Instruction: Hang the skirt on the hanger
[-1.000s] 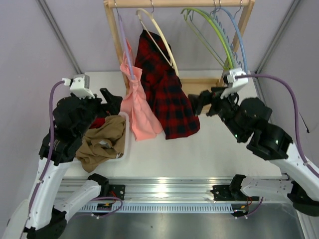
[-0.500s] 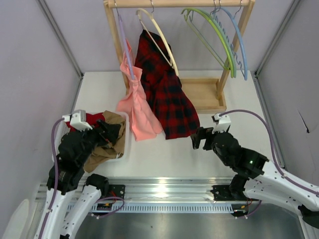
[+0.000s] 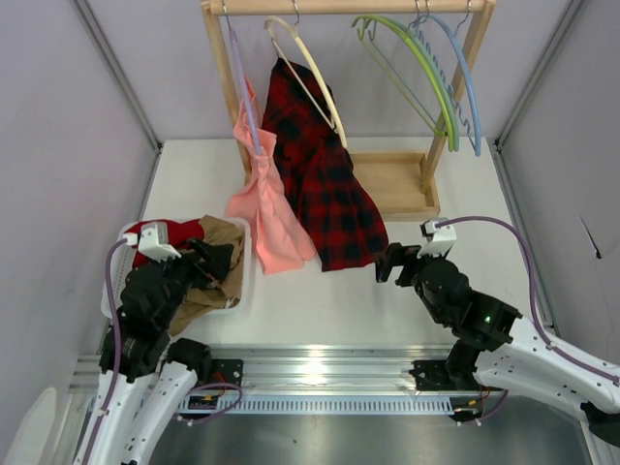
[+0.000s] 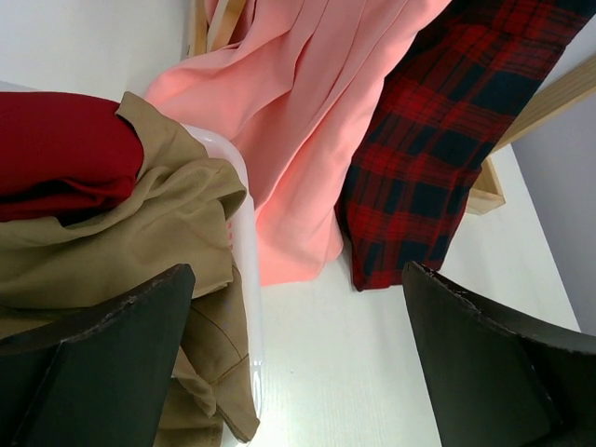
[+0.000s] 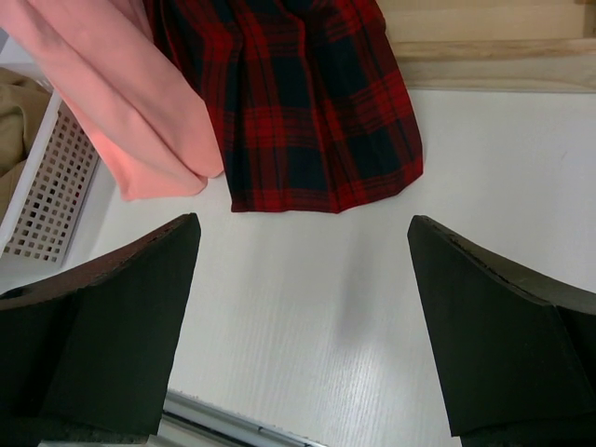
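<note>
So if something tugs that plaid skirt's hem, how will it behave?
Probably floppy: the plaid skirt hangs in soft folds from the cream hanger. It would likely drag rather than lift cleanly, since its hem reaches the table.

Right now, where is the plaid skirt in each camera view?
Top external: skirt hangs at centre, below the rack.
Left wrist: skirt at upper right.
Right wrist: skirt at top centre.
Shared landmark: pink garment, directly left of it in all three.
</note>
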`<act>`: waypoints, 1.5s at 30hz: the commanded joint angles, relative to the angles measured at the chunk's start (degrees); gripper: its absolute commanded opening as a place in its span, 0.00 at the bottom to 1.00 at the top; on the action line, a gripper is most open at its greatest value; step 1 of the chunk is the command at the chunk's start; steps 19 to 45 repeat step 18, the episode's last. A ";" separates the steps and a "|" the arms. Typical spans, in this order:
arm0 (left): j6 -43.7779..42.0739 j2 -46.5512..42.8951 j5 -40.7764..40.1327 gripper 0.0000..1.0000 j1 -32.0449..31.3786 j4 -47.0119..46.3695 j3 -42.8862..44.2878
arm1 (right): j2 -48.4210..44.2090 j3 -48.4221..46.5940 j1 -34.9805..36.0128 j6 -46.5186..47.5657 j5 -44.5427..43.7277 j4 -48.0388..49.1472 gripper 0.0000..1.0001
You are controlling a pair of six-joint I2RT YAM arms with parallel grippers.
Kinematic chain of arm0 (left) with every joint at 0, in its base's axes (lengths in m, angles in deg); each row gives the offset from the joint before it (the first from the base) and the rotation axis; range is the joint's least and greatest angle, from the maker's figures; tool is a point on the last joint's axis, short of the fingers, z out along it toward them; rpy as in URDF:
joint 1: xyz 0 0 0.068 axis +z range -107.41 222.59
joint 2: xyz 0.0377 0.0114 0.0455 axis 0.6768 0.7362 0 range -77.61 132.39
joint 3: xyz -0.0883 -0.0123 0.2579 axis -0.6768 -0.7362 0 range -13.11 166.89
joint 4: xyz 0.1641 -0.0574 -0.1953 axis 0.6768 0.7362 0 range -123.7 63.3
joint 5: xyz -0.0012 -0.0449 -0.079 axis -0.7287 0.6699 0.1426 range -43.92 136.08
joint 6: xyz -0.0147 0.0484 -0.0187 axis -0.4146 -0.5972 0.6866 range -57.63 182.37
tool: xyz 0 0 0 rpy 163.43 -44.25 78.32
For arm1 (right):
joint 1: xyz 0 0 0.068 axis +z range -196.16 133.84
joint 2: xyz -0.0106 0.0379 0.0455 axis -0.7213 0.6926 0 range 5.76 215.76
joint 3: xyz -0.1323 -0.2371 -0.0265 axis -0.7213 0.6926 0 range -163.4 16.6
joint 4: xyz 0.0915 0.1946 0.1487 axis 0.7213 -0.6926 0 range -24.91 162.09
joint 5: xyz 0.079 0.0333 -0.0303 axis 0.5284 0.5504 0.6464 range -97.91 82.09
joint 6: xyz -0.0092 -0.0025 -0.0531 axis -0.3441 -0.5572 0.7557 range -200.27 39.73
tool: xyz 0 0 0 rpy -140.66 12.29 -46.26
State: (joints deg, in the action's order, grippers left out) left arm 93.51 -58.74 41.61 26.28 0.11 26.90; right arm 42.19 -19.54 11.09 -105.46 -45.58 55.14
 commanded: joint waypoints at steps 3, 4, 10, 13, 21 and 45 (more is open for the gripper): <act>-2.65 2.39 -0.10 0.99 0.50 -3.56 1.65 | -0.65 -0.95 -0.04 0.67 -2.50 2.89 0.99; -2.92 2.92 -0.10 0.99 0.50 -3.92 1.74 | -0.91 -0.86 -0.04 0.67 -2.50 2.89 0.99; -2.92 5.12 -0.63 0.99 0.50 -6.20 2.09 | -0.39 -0.51 -0.21 4.35 -1.00 6.75 0.99; -3.45 6.00 -1.42 1.00 0.58 -7.17 2.35 | 0.66 -1.30 -0.30 4.97 -1.44 7.19 0.99; -4.33 8.28 -2.21 1.00 0.58 -6.03 5.08 | 1.46 -1.30 -1.35 5.77 -0.12 9.12 1.00; -4.33 8.28 -2.21 1.00 0.58 -6.03 5.08 | 1.46 -1.30 -1.35 5.77 -0.12 9.12 1.00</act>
